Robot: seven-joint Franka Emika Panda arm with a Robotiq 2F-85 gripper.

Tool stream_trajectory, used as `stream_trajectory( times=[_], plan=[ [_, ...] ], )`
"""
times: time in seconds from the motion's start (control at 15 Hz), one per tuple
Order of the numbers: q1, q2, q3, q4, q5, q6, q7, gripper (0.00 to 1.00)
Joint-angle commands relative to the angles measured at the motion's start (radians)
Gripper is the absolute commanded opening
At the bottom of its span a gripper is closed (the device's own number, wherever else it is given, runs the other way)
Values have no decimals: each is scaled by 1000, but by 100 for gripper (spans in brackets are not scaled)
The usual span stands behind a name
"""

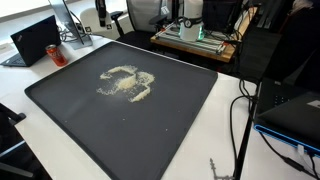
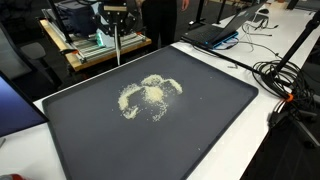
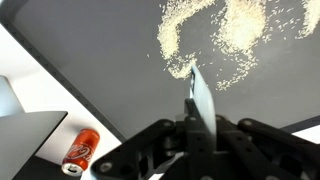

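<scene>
Thin white flat blade (image 3: 201, 95), pinched at its near end between the closed fingers (image 3: 218, 130), over a dark mat (image 3: 90, 50) on the white counter (image 3: 40, 88). Its long axis runs away from the wrist, with the tip pointing at pale scattered grains (image 3: 235, 35). It looks light, stiff and slippery, best gripped by its flat faces at the base.

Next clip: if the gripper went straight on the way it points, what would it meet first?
The gripper, shut on a thin pale flat blade, points at the scattered pale grains on the flat black mat; likely the grains first, though depth is unclear.
</scene>
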Motion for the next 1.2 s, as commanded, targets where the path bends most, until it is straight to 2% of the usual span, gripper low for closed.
stream_trajectory(
  times=[0.0,0.4,0.73,1.13],
  plan=[
    [-40,-3,36,6,22,-3,-33,4],
    [-51,2,38,24,27,1,-52,1],
    [-52,51,42,101,102,-19,-85,1],
    [-90,206,25,198,392,-24,-302,1]
  ],
)
